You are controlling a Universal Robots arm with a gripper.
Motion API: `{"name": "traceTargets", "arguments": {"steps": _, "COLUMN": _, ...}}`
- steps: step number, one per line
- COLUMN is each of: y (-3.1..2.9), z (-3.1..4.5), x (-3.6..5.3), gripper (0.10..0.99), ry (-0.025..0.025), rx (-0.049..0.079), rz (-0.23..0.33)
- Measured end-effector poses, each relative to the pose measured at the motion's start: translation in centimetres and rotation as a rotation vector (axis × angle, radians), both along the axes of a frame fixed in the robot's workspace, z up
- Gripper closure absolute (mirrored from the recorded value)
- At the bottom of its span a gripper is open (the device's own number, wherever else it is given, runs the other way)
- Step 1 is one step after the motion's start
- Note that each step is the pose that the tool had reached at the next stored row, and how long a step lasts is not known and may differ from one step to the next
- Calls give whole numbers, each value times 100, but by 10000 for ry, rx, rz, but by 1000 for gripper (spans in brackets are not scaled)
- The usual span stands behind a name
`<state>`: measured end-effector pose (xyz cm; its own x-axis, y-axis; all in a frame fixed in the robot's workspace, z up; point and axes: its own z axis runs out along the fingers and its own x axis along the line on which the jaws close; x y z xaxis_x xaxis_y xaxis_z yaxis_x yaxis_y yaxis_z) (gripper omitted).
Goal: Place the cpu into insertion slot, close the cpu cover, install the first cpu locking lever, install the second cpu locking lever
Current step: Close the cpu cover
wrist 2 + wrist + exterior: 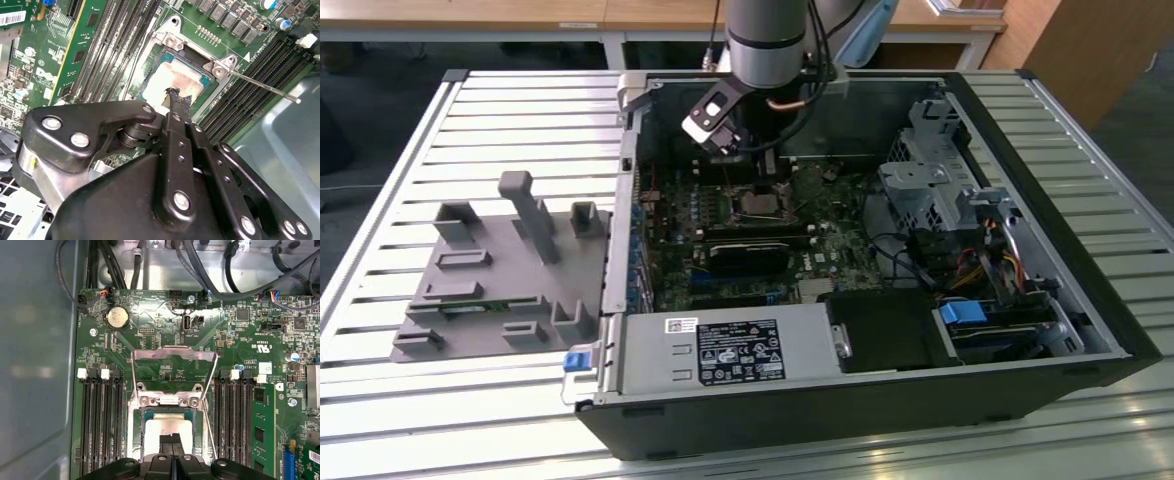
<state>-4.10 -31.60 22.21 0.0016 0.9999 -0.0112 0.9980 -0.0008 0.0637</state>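
Observation:
The cpu (170,80) has a pale smeared metal top and lies in the insertion slot (150,95) on the green motherboard; it also appears in the first wrist view, cpu (165,432). My gripper (177,97) is shut, its black fingertips pressed together and touching the chip's top near one edge. The same fingertips meet over the chip in the first wrist view, gripper (172,440). The cpu cover (172,354), a thin silvery frame, stands swung up off the socket. A thin locking lever (265,87) sticks out sideways, unlatched. In the exterior view my gripper (767,185) hangs just above the socket (758,203).
The open computer case (1067,300) surrounds the board, with a grey white-labelled box (727,352) at the front and a drive cage with cables (927,190) on the exterior view's right. Black memory slots (102,425) flank the socket. A grey fixture (494,270) sits outside the case.

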Motion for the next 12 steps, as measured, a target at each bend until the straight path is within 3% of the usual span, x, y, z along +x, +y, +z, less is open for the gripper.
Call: {"name": "traceTargets", "arguments": {"steps": 12, "y": 0, "z": 43, "x": 0, "gripper": 980, "ry": 4, "rx": 1, "rz": 0}}
